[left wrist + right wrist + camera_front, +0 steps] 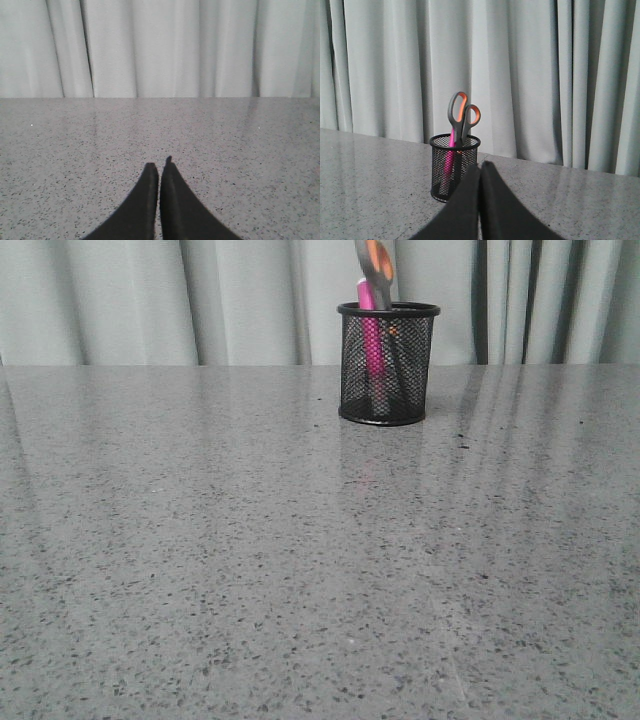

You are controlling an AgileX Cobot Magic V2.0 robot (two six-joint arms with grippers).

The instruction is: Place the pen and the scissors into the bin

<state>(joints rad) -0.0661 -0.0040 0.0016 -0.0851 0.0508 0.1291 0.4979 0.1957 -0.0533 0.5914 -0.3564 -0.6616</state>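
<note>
Now pen (372,340) and scissors (377,265) stand in the bin (388,310); both jaws pressed together.

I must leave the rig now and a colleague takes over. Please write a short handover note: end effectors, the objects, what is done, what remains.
Left end effector: shut, empty, above bare table.
Right end effector: shut, empty, facing the bin.
Black mesh bin: upright at the far side of the table.
Pink pen: inside the bin.
Scissors: inside, blades down, handles above the rim.
Done: both items placed.
Left: nothing visible.
</note>
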